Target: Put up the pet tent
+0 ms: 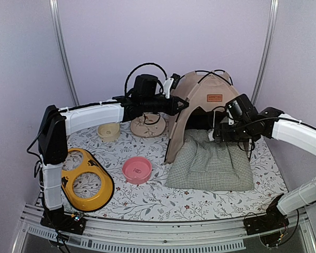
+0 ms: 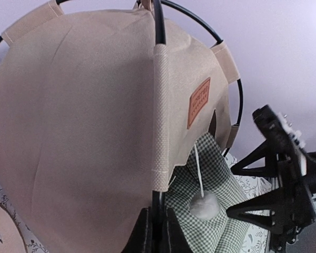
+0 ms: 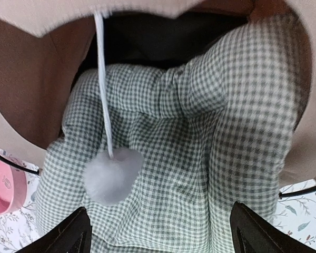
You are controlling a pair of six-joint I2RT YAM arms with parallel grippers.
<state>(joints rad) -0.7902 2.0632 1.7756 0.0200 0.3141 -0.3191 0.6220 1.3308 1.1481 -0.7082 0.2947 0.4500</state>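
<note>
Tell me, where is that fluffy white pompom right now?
In the right wrist view, the white pompom hangs on its string at lower left, in the doorway of the pet tent, over the green-checked cushion.

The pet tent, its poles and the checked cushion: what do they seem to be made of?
Pet tent: matte beige woven cloth, canvas-like; the weave shows along the seam. Poles: thin, smooth, black, bent into arcs, probably fibreglass or plastic. Cushion: soft quilted cloth, green-and-white check, puffy and creased.
</note>
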